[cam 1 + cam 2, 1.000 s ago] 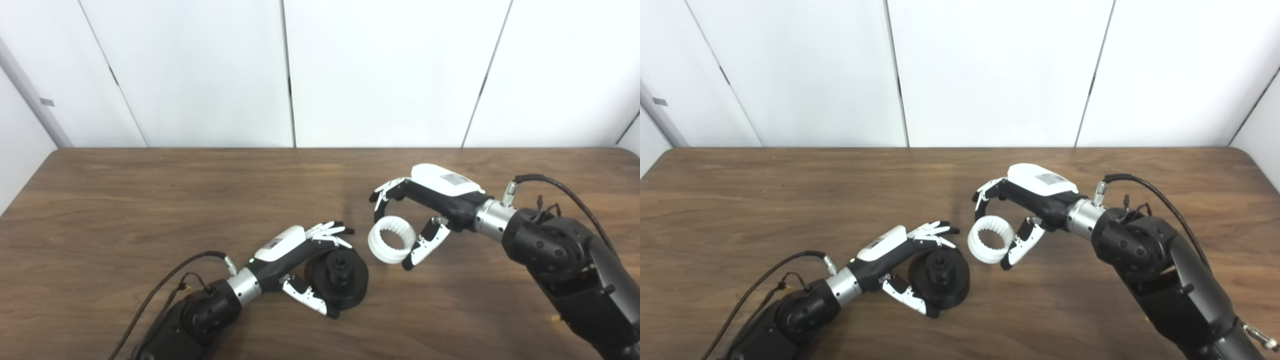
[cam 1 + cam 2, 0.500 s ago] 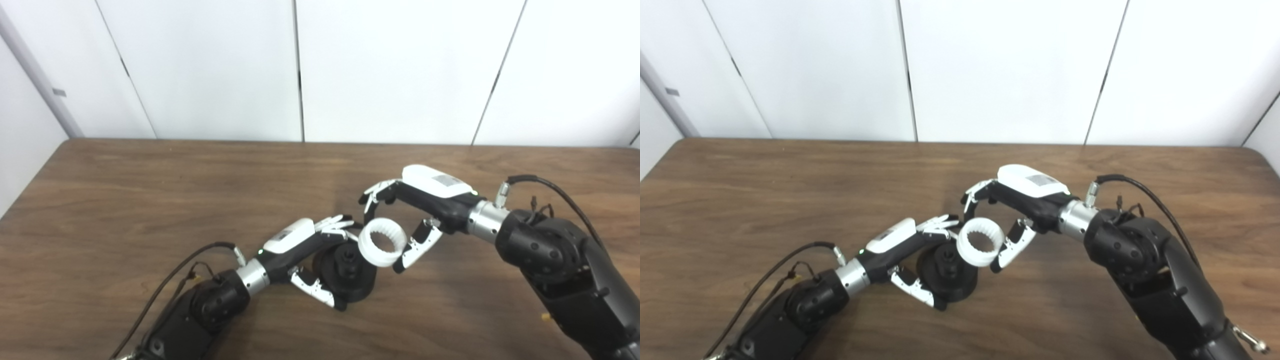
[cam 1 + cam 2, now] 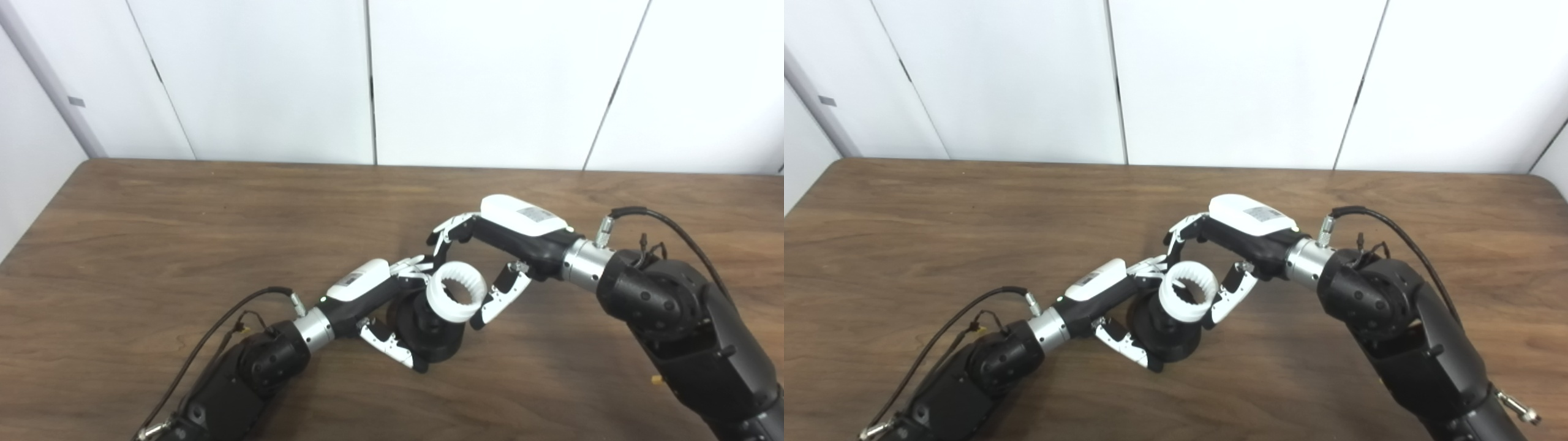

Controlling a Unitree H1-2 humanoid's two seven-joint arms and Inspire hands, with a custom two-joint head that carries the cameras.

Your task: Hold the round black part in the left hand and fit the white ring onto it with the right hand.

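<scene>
Nearest you, your left hand [image 3: 373, 300] is wrapped around the round black part [image 3: 432, 337]: fingers over its far edge, thumb curled under the near edge. The part sits low over the wooden table [image 3: 184, 245], with its face up toward the camera; can't tell if it touches the surface. Just beyond, the white ring [image 3: 456, 291] overlaps the part's upper face, toothed bore showing, tilted. Can't tell if it's seated on the hub or only held against it. Your right hand [image 3: 508, 239] pinches the ring: fingers arched over the far rim, thumb [image 3: 497, 297] on the near right rim. White wall panels [image 3: 490, 79] stand behind the table.
</scene>
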